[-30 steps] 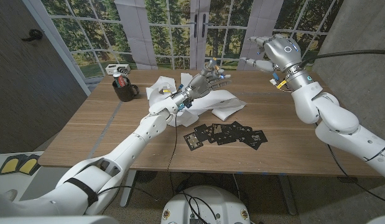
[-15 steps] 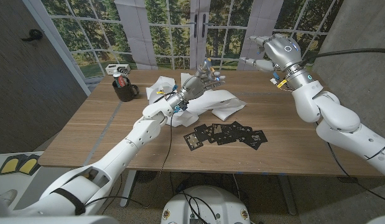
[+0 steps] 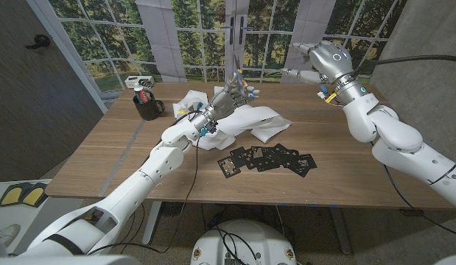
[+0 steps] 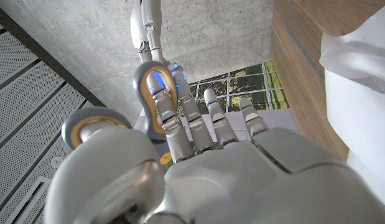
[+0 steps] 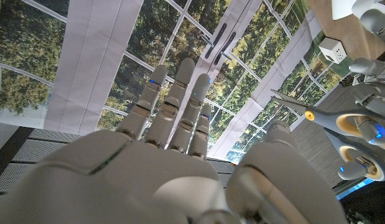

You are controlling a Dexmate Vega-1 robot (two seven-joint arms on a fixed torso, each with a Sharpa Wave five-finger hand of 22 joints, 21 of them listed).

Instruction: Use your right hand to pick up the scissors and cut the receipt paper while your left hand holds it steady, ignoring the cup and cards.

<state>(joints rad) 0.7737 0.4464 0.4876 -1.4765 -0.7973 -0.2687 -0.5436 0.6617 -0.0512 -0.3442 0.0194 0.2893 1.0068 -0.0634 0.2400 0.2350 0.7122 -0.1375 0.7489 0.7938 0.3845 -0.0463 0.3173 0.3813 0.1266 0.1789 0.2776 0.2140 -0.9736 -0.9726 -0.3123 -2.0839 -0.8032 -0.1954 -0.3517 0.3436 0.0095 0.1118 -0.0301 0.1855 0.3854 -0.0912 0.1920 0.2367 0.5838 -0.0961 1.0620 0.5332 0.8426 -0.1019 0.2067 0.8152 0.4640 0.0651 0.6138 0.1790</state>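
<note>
Grey scissors (image 5: 332, 121) w/ yellow-lined loops held above crumpled white receipt paper (image 3: 257, 121) mid-table.

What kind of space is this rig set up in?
Likely an indoor lab or demo room, not a home: a wooden table stands before a printed forest-window backdrop, with bare concrete wall at the side and cables hanging under the table.

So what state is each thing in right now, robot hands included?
Left robot hand: up over the paper, holding the scissors.
Scissors: in the air, blades look slightly open.
Right robot hand: up in the air, empty, fingers apart.
Receipt paper: crumpled, lying on the table.
Cup: upright.
Cards: spread out on the table.
</note>
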